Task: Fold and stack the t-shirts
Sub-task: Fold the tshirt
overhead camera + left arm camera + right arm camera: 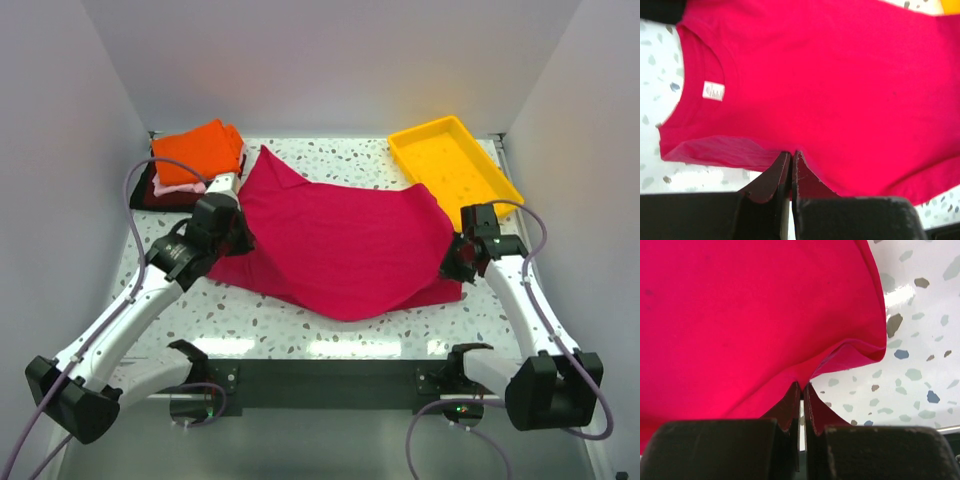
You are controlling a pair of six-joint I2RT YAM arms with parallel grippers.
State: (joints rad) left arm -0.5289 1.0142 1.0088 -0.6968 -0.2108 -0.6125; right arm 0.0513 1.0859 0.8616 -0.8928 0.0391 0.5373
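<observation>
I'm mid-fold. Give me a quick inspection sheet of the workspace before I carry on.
Surface: speckled white table, glossy.
Job's things: crimson shirt spread mid-table, partly rumpled, neck label showing; folded orange shirt on top of the pale pink shirt and dark maroon shirt, far left corner.
Clutter: yellow tray, far right corner, nothing seen in it.
Grippers: left gripper shut on the crimson shirt's left edge; right gripper shut on its right edge.
Cables: left cable and right cable loop beside their arms.
Surroundings: white walls on three sides.
</observation>
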